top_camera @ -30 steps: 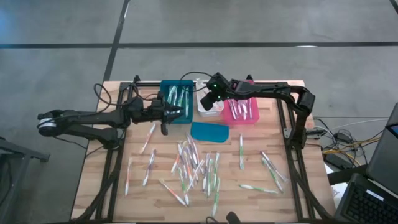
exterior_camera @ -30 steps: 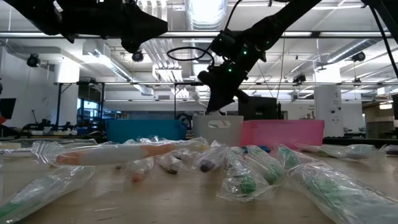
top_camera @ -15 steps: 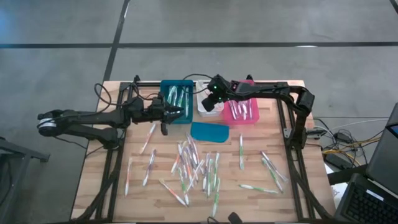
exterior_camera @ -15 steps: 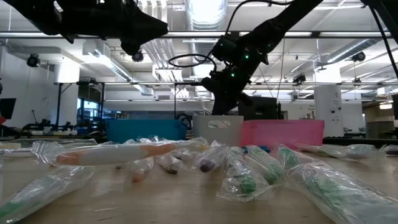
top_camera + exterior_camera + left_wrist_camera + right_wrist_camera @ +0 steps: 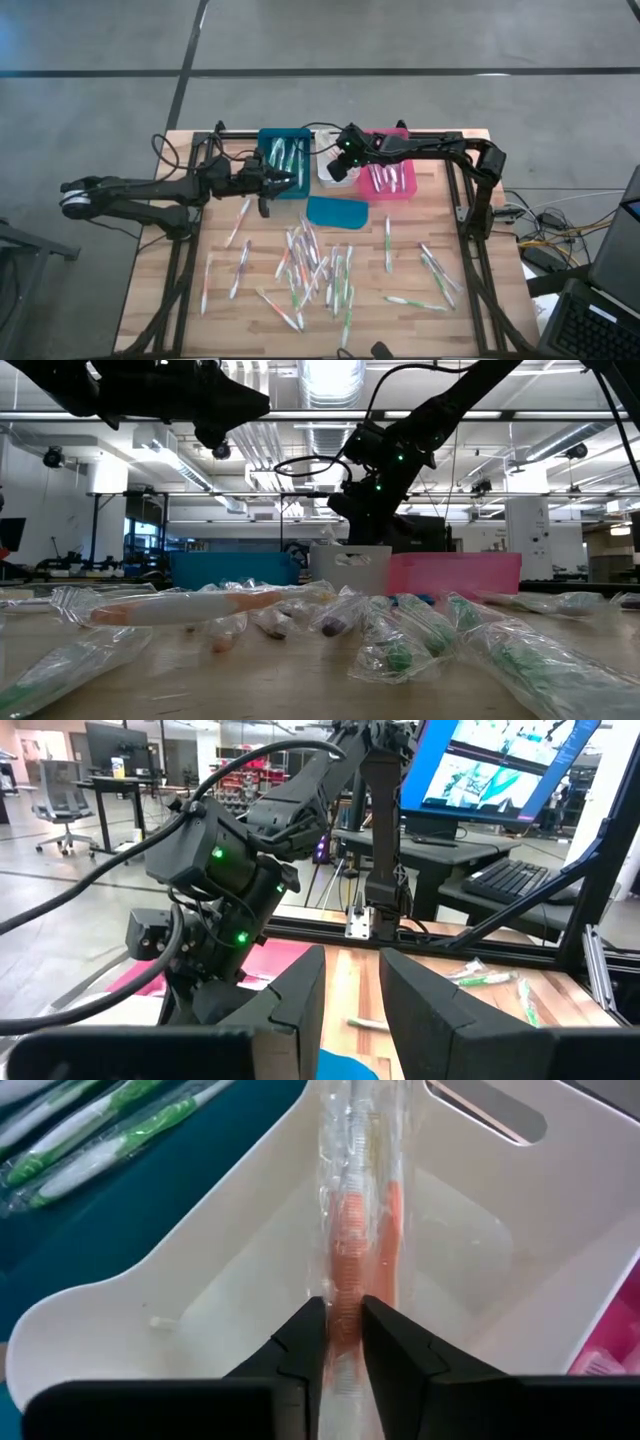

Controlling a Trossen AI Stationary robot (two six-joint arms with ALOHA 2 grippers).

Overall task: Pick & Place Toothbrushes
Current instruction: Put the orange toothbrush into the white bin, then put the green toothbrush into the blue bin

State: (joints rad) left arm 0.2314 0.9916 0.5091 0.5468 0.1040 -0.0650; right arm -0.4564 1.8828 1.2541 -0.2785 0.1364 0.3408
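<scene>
Many wrapped toothbrushes (image 5: 315, 270) lie scattered on the wooden table (image 5: 470, 320). More lie in the blue bin (image 5: 285, 158) and the pink bin (image 5: 392, 178). My right gripper (image 5: 343, 1305) slants down into the white bin (image 5: 480, 1270) between them, shut on an orange-marked toothbrush (image 5: 345, 1200) in a clear wrapper. From above, this gripper (image 5: 340, 168) sits over the white bin (image 5: 332, 172). My left gripper (image 5: 352, 960) points level above the blue bin's near edge (image 5: 268, 190), open with nothing between its fingers. My right gripper pinches the wrapped toothbrush at its orange-marked part (image 5: 344, 1285) between its two fingers. The fingers slant down from above and lie along the toothbrush. It runs on from the fingers over the white bin's floor. I cannot tell whether its far end rests on the bin.
A flat teal lid-like piece (image 5: 337, 212) lies just in front of the bins. The three bins stand in a row at the table's far edge. In the low view, wrapped toothbrushes (image 5: 400, 630) fill the foreground, with the bins (image 5: 350, 570) behind them.
My right gripper has sunk with the toothbrush toward the white bin, and its arm has dropped lower over the bins. My left arm has kept still.
</scene>
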